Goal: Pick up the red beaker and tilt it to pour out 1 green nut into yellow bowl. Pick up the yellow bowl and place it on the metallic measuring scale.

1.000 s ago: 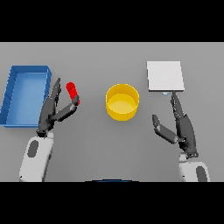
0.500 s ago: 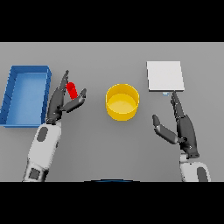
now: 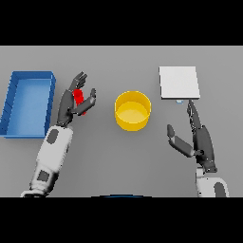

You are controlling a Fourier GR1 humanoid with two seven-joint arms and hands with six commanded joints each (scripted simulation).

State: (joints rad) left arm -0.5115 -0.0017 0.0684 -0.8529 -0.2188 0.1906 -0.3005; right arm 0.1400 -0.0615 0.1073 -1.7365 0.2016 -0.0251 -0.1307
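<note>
The left hand [image 3: 71,102] is open around the red beaker [image 3: 79,98]; its thumb is on one side and its fingers on the other, so the little red tube is between them, not yet gripped; the beaker looks smooth and round like a short stick, and it leans a bit; I cannot tell if it is off the table; the green nut cannot be seen. Just to the left of this hand is a blue bin [image 3: 28,104], a box shape with low walls. To the right of the beaker, a little way off, sits the yellow bowl [image 3: 133,110]; it is round and plain. The right hand [image 3: 199,137] is near the lower right, holding nothing; its fingers are straight and its thumb sticks out wide. Just above its fingertips lies the measuring scale [image 3: 179,82], a flat pale grey square. Everything rests on the grey table [image 3: 123,156]; no writing shows anywhere.
</note>
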